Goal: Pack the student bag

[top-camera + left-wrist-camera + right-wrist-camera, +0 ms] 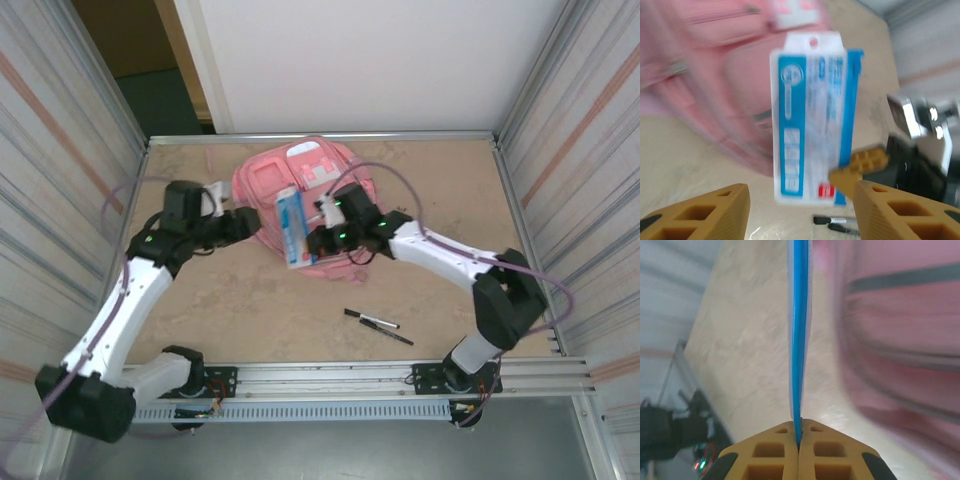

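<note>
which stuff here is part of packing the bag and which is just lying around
In the job:
student bag
blue-and-white packet, pinched edge-on in the right gripper
left gripper, open, facing the packet

Lying about:
two black pens on the table, untouched, though they may get packed later

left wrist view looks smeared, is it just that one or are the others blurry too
Left wrist view: the student bag and blue card pack are motion-smeared, print unreadable, its own fingers sharp. Right wrist view: the bag streaks into bands, the pack's edge crisp at the right hand. Top external view: soft but steady, even light, pens distinct.
</note>
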Robot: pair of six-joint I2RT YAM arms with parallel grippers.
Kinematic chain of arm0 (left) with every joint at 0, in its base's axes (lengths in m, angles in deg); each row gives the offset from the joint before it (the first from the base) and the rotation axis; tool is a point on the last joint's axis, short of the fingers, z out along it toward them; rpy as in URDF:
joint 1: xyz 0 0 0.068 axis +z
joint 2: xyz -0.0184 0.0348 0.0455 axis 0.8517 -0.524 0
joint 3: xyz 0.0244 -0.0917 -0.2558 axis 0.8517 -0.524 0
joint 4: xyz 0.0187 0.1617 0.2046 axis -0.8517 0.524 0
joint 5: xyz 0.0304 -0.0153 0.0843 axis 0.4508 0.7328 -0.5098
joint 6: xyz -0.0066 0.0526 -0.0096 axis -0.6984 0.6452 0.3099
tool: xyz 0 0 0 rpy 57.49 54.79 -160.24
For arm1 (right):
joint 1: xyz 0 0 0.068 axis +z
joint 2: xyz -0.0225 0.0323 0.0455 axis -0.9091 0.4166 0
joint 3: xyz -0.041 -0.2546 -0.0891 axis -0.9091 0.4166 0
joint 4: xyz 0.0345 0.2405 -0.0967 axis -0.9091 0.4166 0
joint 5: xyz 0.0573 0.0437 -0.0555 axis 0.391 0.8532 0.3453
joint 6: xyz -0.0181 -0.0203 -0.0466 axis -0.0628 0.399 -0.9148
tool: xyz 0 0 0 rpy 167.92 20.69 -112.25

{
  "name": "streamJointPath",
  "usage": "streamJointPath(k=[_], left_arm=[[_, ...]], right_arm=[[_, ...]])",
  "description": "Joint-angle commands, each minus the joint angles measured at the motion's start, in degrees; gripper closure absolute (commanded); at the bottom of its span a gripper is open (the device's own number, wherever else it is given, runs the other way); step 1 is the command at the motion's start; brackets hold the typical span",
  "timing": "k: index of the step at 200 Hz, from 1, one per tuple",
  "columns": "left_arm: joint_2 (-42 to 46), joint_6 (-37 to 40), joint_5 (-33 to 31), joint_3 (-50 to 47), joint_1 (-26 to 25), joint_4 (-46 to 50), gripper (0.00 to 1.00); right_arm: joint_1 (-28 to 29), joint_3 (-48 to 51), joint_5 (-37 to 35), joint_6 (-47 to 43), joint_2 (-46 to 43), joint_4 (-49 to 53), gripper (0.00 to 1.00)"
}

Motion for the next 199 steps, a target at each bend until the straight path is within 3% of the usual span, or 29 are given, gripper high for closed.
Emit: streamJointPath(k=[1, 29, 54, 67, 133, 144, 163, 199], left_arm=[[-6.49, 20.77, -2.00, 6.88, -9.02, -2.48, 0.43], [-16.66, 36.80, -11.07, 12.10, -17.95, -1.27, 0.44], [-28.28, 50.22, -30.21, 17.05, -25.86, 1.80, 0.41], [-35.27, 51.14, -36.83, 21.83, -27.40, 3.99, 0.41], [-55.28, 49.52, -46.74, 35.04, -26.92, 5.81, 0.37], [-57.58, 48.25, -48.55, 37.14, -26.88, 7.53, 0.50], [-58.23, 47.46, -49.44, 39.00, -26.88, 8.82, 0.99], [-51.80, 49.54, -45.73, 37.67, -26.87, 6.71, 1.00]], right_arm=[[-6.82, 3.15, -5.60, -1.50, -8.89, 2.69, 1.00], [-16.69, 7.26, -7.91, -2.35, -17.33, 6.02, 1.00], [-22.82, 10.57, -9.64, -2.45, -23.43, 7.68, 1.00], [-25.43, 12.33, -9.11, -2.41, -26.50, 8.08, 1.00], [-28.41, 17.64, -8.80, -2.30, -35.16, 9.71, 1.00], [-28.41, 18.07, -8.77, -1.84, -35.72, 9.76, 1.00], [-28.54, 18.42, -7.17, -1.13, -36.11, 9.50, 1.00], [-28.41, 18.27, -4.69, -2.07, -36.02, 11.16, 1.00]])
